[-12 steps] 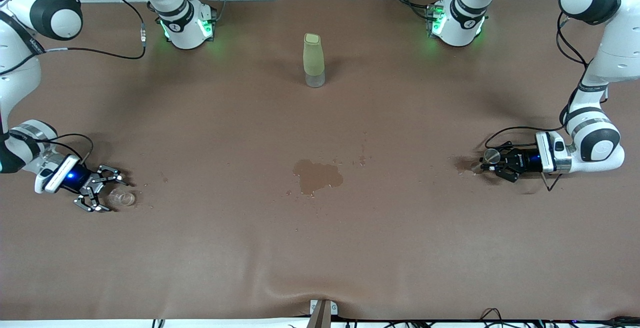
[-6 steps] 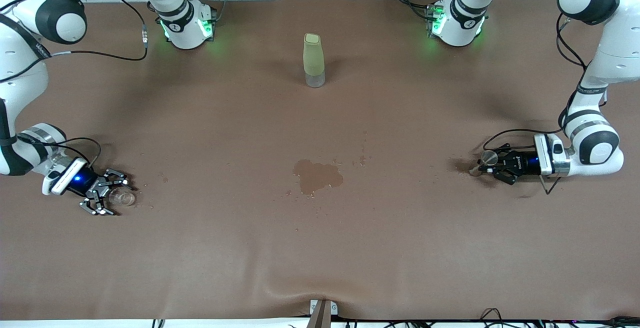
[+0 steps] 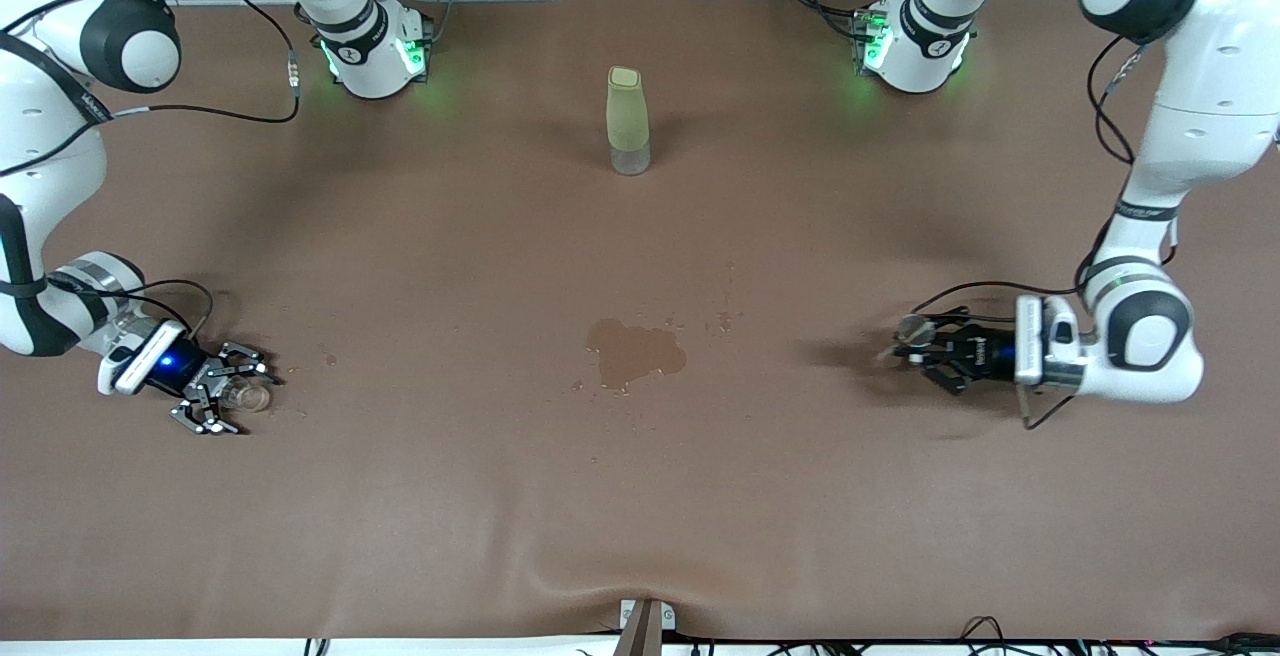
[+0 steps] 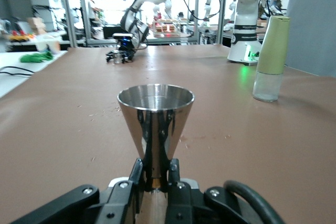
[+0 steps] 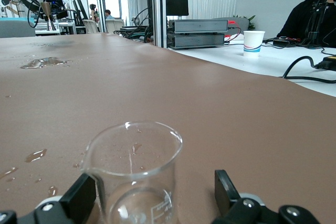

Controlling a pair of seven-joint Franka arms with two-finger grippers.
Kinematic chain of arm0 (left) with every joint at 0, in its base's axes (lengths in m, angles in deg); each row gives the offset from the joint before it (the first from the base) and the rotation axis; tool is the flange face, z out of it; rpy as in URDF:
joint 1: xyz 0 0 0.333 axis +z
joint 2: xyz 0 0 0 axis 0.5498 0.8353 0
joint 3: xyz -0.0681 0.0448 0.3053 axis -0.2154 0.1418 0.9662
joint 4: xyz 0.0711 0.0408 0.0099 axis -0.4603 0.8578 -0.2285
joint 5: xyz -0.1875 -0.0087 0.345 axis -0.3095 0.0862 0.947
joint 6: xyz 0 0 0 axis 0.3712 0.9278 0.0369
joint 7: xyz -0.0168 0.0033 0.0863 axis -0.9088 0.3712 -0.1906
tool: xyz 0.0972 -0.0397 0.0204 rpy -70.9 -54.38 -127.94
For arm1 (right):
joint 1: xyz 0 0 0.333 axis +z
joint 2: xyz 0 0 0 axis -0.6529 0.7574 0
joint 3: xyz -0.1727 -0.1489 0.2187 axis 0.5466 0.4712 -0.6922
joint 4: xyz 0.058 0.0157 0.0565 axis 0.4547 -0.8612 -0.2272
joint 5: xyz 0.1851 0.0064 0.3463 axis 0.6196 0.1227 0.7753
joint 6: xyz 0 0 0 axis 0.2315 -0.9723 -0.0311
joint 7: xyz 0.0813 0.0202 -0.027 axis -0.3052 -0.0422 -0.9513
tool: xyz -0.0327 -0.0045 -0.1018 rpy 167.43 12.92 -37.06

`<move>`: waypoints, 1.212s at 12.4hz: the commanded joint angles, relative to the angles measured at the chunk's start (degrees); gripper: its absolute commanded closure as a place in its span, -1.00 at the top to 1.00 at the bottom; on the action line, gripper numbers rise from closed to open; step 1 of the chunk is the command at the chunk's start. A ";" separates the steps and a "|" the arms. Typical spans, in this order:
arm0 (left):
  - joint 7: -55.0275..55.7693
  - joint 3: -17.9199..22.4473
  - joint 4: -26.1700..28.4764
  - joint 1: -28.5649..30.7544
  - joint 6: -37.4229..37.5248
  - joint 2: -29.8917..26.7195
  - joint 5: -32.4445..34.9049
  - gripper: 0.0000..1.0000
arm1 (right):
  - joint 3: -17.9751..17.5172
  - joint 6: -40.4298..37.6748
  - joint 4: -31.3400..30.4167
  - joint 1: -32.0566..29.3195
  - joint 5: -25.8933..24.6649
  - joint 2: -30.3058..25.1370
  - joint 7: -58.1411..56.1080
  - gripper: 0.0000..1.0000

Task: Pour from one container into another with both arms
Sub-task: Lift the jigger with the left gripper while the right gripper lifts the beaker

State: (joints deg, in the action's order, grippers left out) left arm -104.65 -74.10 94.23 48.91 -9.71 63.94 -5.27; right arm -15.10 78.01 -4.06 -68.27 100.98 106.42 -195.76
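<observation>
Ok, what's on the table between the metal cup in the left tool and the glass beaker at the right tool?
A wet puddle with small droplets around it, seen in the front view, lies between the metal cup and the glass beaker.

Little can be read here. The small clear glass beaker (image 5: 132,177) carries faint white printed graduation marks low on its wall, too small to make out. The white paper cup with a blue band (image 5: 253,43) on the white side bench shows no legible lettering. No brand, label or number can be read on the tall pale green bottle with a clear base (image 3: 628,120).
</observation>
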 commanded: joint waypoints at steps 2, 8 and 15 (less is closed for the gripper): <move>4.23 0.03 -2.61 -6.31 -0.81 -0.83 -0.80 -1.00 | 0.01 -0.15 1.36 0.70 1.91 1.22 -0.49 1.00; 6.78 0.03 -4.20 -18.88 -9.06 -0.83 -16.33 -1.00 | -0.26 -0.76 1.45 0.52 1.91 1.13 -0.14 0.01; 7.31 0.03 -6.23 -28.12 -21.10 0.40 -30.93 -1.00 | -0.26 -2.08 1.71 0.26 1.91 1.04 -0.14 -0.81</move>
State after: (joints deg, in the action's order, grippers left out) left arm -98.11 -74.63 88.83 23.35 -27.56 64.05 -32.26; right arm -15.30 76.97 -3.84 -67.84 101.60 106.52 -195.84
